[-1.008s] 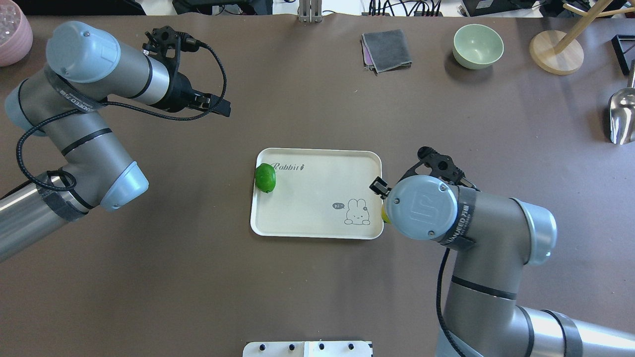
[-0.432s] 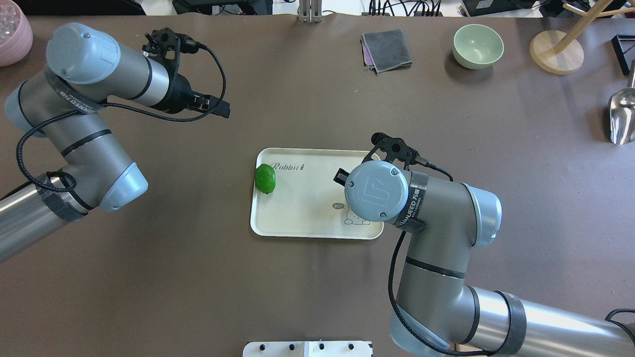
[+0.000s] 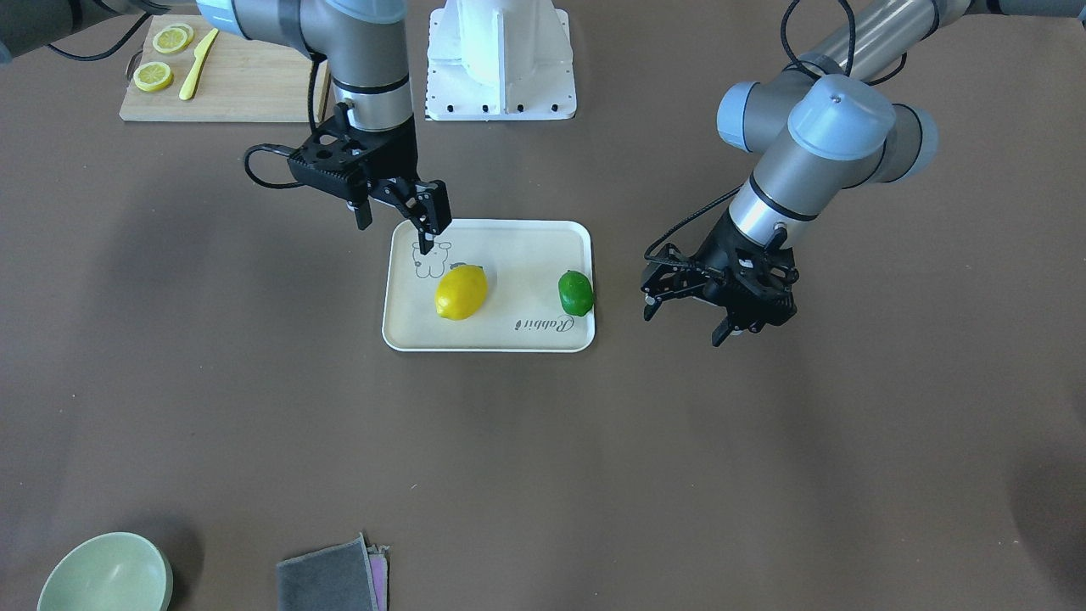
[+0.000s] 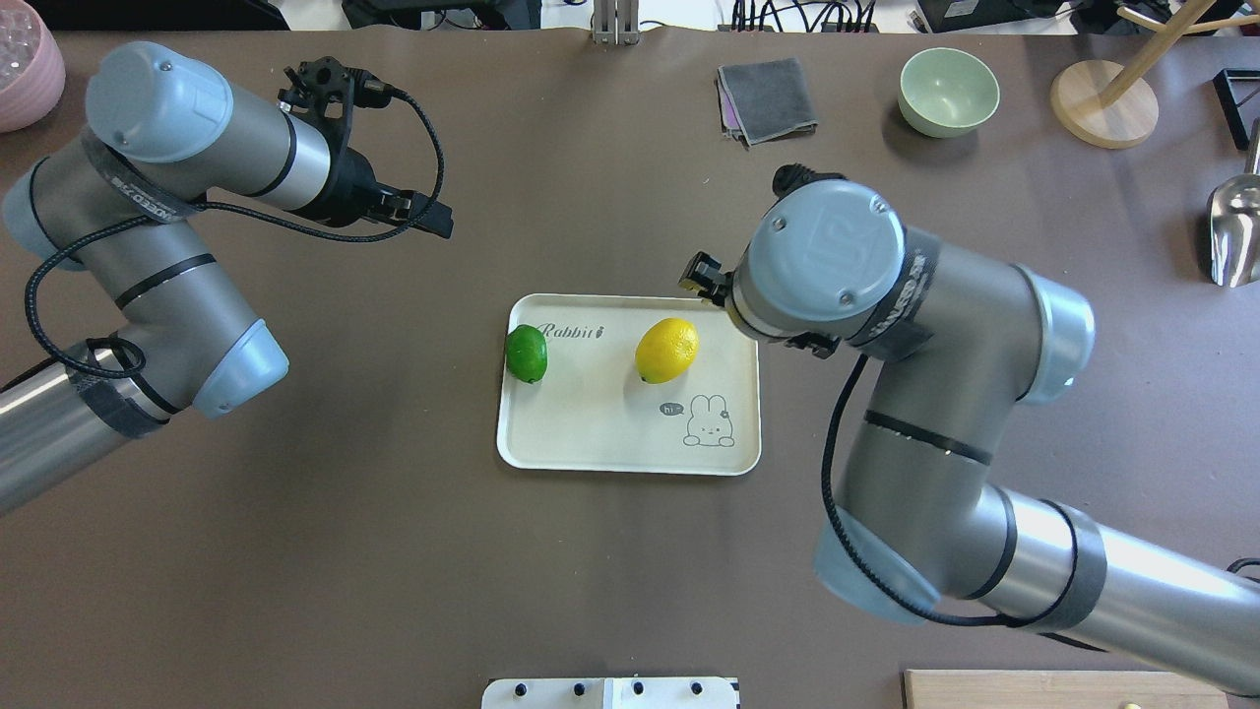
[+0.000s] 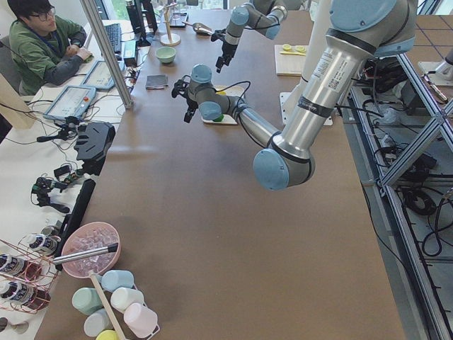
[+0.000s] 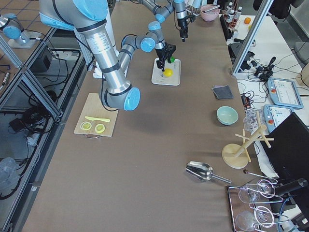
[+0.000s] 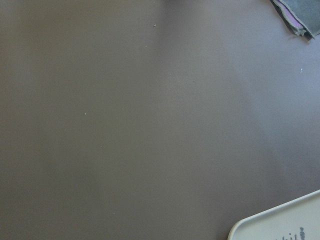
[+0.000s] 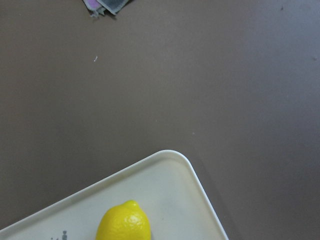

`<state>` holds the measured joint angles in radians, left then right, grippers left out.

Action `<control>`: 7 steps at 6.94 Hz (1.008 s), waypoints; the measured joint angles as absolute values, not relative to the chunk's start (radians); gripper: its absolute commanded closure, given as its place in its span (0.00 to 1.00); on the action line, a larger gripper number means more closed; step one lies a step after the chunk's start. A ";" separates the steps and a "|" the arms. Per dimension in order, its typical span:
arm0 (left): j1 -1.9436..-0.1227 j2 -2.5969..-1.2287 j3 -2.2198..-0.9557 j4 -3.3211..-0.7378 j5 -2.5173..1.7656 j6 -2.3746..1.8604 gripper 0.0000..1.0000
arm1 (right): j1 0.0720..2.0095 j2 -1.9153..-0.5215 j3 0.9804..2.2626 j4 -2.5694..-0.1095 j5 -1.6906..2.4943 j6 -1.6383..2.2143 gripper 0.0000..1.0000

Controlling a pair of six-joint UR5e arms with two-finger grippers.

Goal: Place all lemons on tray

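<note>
The cream tray point(image 4: 610, 433) lies mid-table. The yellow lemon point(image 4: 666, 350) lies on it near the middle, and also shows in the front view point(image 3: 461, 292) and the right wrist view point(image 8: 124, 222). The green lemon point(image 4: 527, 353) rests on the tray against its left rim point(image 3: 575, 293). My right gripper point(image 3: 395, 235) is open and empty, raised over the tray's right edge, apart from the yellow lemon. My left gripper point(image 3: 684, 325) is open and empty above bare table, left of the tray in the overhead view point(image 4: 433, 217).
A wooden cutting board point(image 3: 246, 85) with lemon slices and a yellow knife lies near the robot's base. A grey cloth point(image 4: 768, 98), green bowl point(image 4: 948, 91), wooden stand point(image 4: 1102, 103), metal scoop point(image 4: 1235, 231) and pink bowl point(image 4: 25, 64) line the far edge.
My right arm moved from the tray's right edge over the tray, let go of the yellow lemon there, and drew back toward the far right corner. The left arm barely moved.
</note>
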<state>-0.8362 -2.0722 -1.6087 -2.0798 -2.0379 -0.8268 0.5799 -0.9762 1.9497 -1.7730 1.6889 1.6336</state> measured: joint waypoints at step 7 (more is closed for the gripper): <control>-1.394 -2.019 -1.639 -1.456 -2.245 0.089 0.02 | 1.249 -1.384 2.020 -1.825 2.180 0.354 0.00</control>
<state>-1.3942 -2.0185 -1.6391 -1.4556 -2.2448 0.0888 1.2492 -1.3842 2.0196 -1.8247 2.1802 0.3544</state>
